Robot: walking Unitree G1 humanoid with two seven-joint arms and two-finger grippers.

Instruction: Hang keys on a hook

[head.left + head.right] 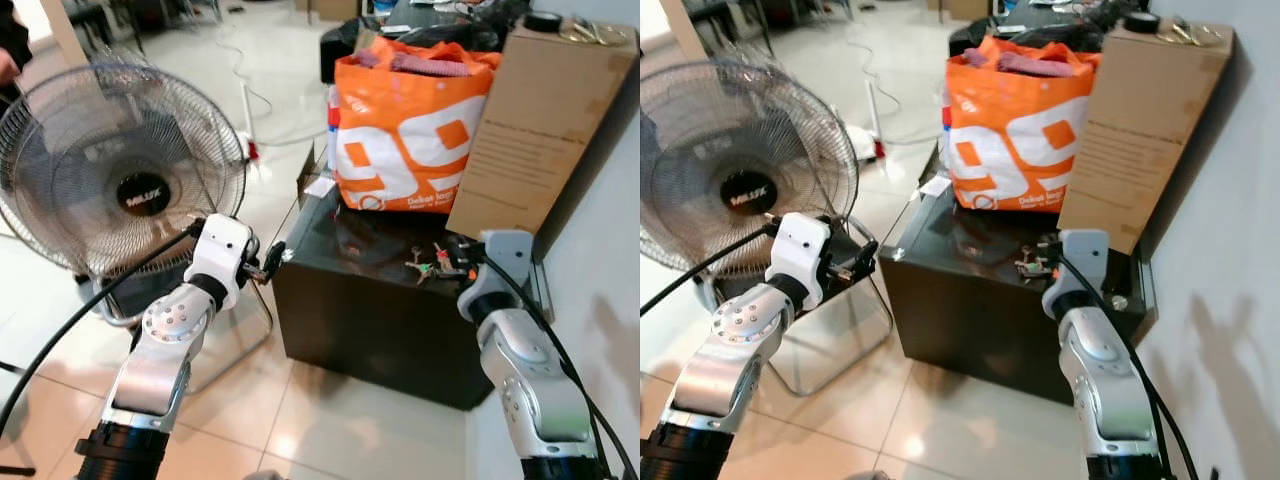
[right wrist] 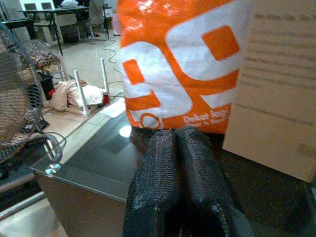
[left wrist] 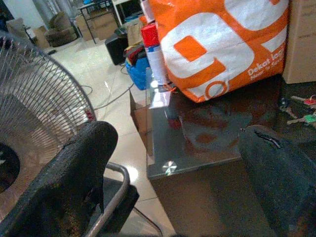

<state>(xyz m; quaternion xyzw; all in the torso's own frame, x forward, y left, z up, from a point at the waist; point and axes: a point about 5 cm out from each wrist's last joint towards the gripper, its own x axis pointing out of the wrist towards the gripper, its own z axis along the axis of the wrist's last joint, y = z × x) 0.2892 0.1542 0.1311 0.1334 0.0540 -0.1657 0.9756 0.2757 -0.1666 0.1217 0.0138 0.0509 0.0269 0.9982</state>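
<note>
A bunch of keys (image 1: 425, 266) with red and green tags shows against the glossy black table (image 1: 340, 250), towards its right side; the keys also appear in the left wrist view (image 3: 302, 109). My right gripper (image 1: 460, 260) is by the keys, its two black fingers (image 2: 170, 163) pressed together, shut, and pointing at the orange bag. Whether its tips touch the keys I cannot tell. My left gripper (image 1: 268, 262) is held at the table's left edge, open, with one finger (image 3: 69, 182) wide apart from the other.
An orange and white bag (image 1: 415, 125) and a tall cardboard box (image 1: 545, 120) stand at the back of the table. A red-capped spray can (image 3: 154, 54) stands just left of the bag. A standing fan (image 1: 120, 175) is at the left. A wall (image 1: 610, 280) runs along the right.
</note>
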